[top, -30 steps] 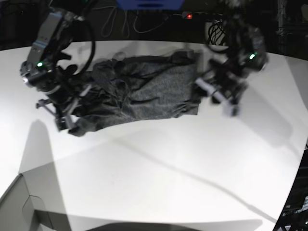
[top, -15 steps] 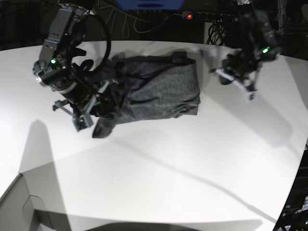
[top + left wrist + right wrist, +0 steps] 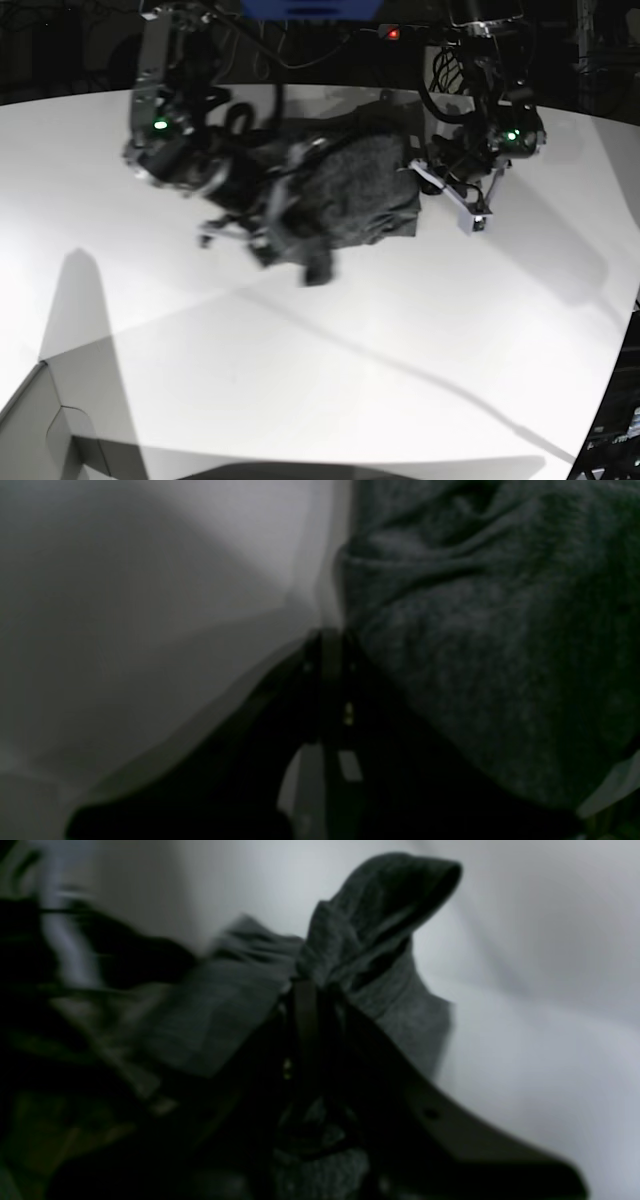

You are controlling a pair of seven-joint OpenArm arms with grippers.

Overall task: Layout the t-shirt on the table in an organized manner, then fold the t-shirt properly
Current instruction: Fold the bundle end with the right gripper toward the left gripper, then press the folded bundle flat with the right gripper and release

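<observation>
Left wrist: left claw pinched closed and empty beside the dark charcoal knit cotton t-shirt on the smooth white counter.

Right wrist: right claw clamps a limp fold.

Base: shirt lies bunched; soft, light, best taken by hems.

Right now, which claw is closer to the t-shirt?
Right. The right claw is shut on a fold of the t-shirt and lifts it off the table. The left claw is shut at the shirt's edge, gripping nothing visible.

The dark charcoal knit t-shirt lies bunched on the large white table, toward its far side; a grey box corner sits at the near left.
</observation>
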